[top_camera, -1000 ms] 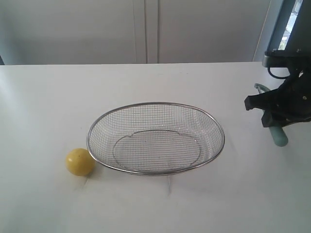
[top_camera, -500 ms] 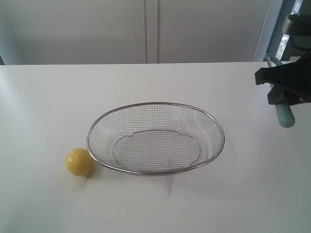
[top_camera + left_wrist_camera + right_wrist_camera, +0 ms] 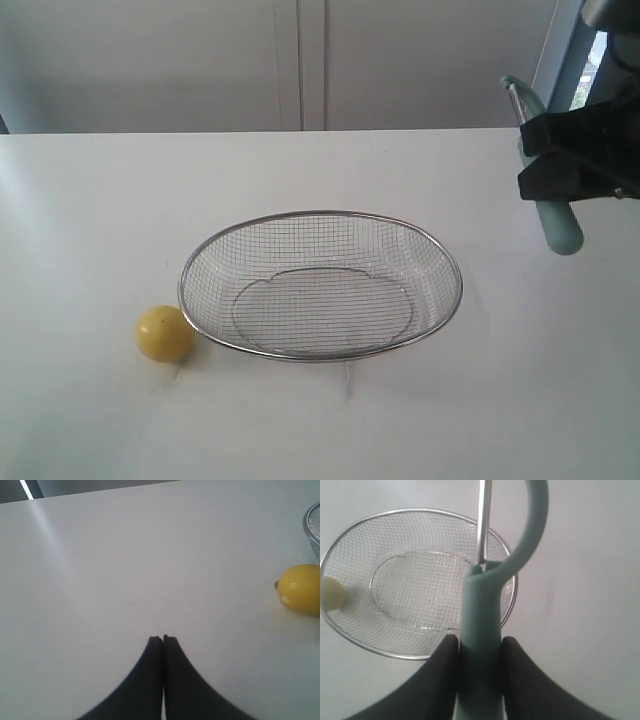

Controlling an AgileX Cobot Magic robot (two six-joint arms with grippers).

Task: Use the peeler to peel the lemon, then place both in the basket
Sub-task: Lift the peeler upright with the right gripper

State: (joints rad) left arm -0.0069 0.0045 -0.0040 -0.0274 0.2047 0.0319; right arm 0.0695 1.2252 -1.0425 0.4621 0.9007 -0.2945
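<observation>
The yellow lemon (image 3: pixel 165 333) rests on the white table just left of the silver wire basket (image 3: pixel 205 245), touching or nearly touching its rim. In the left wrist view the lemon (image 3: pixel 301 595) lies off to one side of my left gripper (image 3: pixel 162 639), which is shut with nothing in it and is out of the exterior view. My right gripper (image 3: pixel 560 170) hangs above the table to the right of the basket, shut on the teal handle of the peeler (image 3: pixel 556 222). The peeler (image 3: pixel 482 610) points its blade head upward, to the right of the basket (image 3: pixel 350 540).
The white table's far edge (image 3: pixel 300 131) meets a pale wall or cabinet. A dark upright post (image 3: pixel 575 60) stands at the back right behind the right arm.
My right gripper has lifted the peeler upward and slightly back toward the left. The lemon and basket have stayed where they were.
</observation>
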